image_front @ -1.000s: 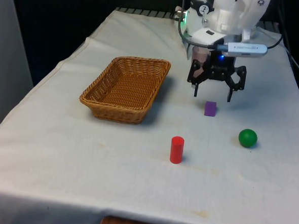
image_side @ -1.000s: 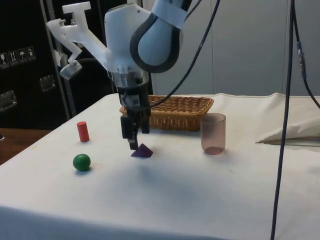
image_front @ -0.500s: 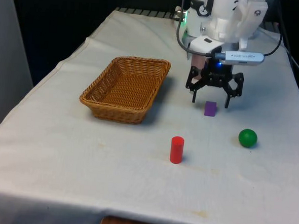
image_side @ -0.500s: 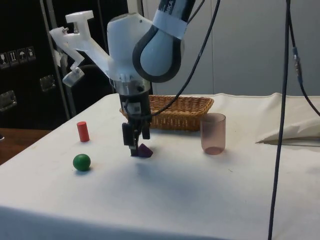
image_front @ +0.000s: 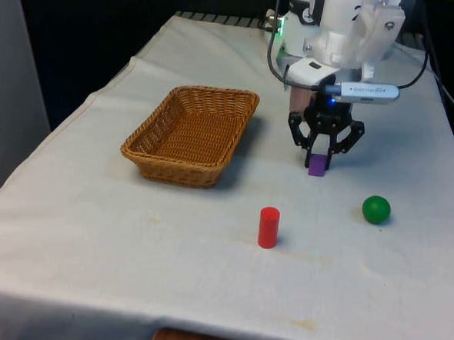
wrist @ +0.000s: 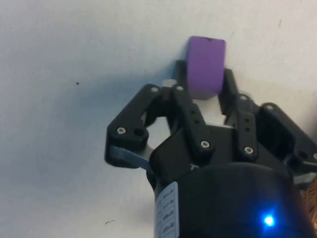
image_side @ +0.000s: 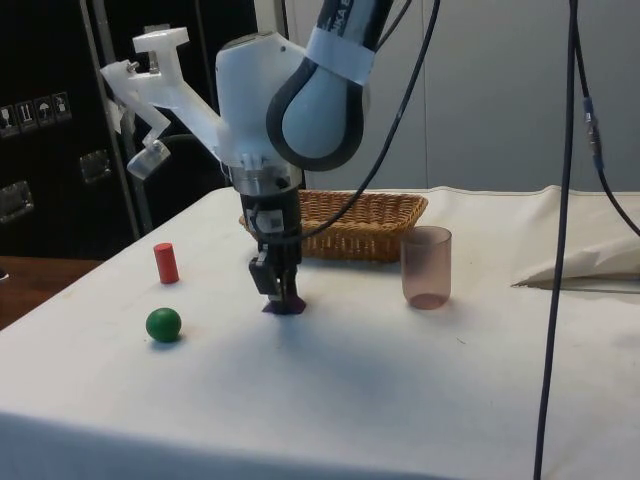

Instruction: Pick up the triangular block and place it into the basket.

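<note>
Two black fingers [wrist: 182,82] of the pincer [image_front: 318,162] clamp the purple triangular block [image_front: 316,168] down on the desk [image_front: 130,241], basket [image_front: 191,132] nearby.

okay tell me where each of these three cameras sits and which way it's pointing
Front view: across the table from the arm; takes in the basket, red cylinder, green ball, and the gripper closed on the purple block.
Side view: at the table's side; shows arm, gripper, pink cup.
Wrist view: looks down along the fingers at the block.
All three share gripper and block.
</note>
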`<move>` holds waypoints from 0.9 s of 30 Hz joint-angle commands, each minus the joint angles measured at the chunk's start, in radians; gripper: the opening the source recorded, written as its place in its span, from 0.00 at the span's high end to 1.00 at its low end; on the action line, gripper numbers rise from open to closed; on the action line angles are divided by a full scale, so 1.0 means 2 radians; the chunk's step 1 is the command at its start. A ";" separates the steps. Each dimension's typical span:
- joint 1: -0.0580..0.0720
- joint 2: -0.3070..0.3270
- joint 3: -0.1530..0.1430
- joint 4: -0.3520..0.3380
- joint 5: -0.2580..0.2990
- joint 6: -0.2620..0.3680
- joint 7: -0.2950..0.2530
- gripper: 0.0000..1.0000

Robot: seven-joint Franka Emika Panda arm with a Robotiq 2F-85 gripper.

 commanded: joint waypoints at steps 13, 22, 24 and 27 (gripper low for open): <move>0.001 -0.026 -0.004 -0.002 -0.003 -0.018 0.000 0.67; 0.001 -0.065 -0.007 -0.004 -0.005 -0.053 -0.004 0.67; 0.001 -0.065 -0.007 -0.004 -0.005 -0.053 -0.004 0.67; 0.001 -0.079 -0.009 -0.003 -0.005 -0.066 -0.007 0.67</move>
